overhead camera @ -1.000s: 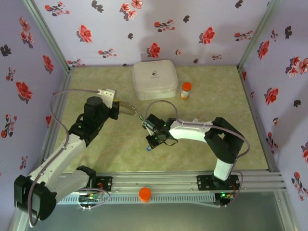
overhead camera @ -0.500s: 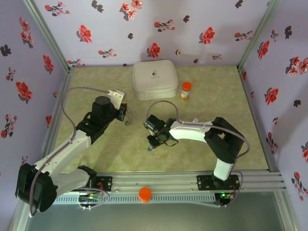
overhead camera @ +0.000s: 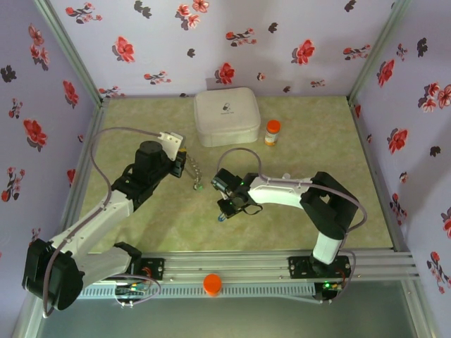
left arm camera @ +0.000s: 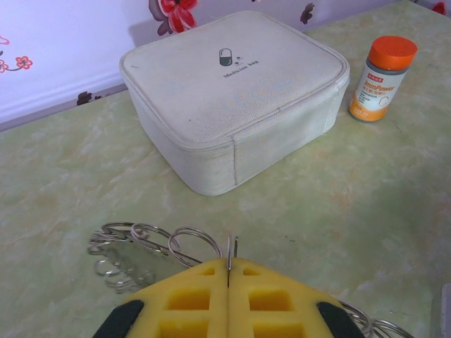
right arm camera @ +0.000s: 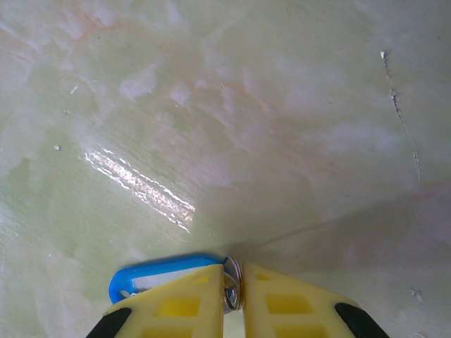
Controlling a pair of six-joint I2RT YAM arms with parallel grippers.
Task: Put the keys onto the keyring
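Left end effector [left arm camera: 230, 271] was fully closed, pinching the thin wire of the keyring [left arm camera: 184, 243]; its loops were bunched left of the pads, near the white case [left arm camera: 232, 91], with the pill bottle [left arm camera: 381, 79] beside the case. Right end effector [right arm camera: 232, 282] was low over the table [right arm camera: 282, 105], pads a crack apart, a small split ring [right arm camera: 233, 276] in the gap. The blue key tag [right arm camera: 151, 273] poked out under one pad; couldn't tell if it was pinched

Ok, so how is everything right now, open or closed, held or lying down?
keyring: pinched by left hand
left hand: shut on keyring
right hand: slightly open
blue key tag: lying flat, ring between right hand's fingers
white case: closed
pill bottle: upright, cap on
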